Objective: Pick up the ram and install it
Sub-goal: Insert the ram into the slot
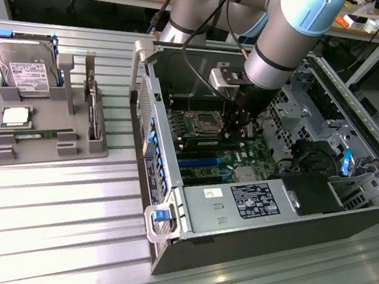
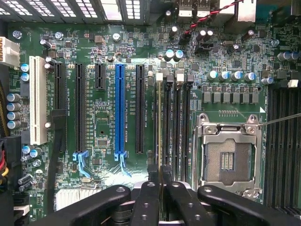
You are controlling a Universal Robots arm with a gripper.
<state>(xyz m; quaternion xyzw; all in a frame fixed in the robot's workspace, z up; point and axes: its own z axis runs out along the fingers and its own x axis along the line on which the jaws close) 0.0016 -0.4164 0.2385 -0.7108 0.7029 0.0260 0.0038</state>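
Looks like the ram (image 2: 159, 113) is already standing edge-on in a motherboard slot, gripper (image 2: 160, 173) clenched empty right over its end, about 3 o'clock from the bare processor socket (image 1: 202, 123), so I'd guess only final seating is left.

Open-sided black computer case (image 1: 263, 212) lies on ribbed metal desk (image 1: 49, 235); access from above. Inside, robot arm's jaws (image 1: 235, 130), closed together, hang just over green motherboard (image 2: 103, 108), between silver processor socket (image 2: 228, 157) and black expansion slots (image 2: 140, 108). Drive cage (image 1: 303, 107) and black power supply (image 1: 320, 195) crowd exterior view's right. Grey parts tray (image 1: 40, 132) stands well apart on exterior view's left; bare desk between.
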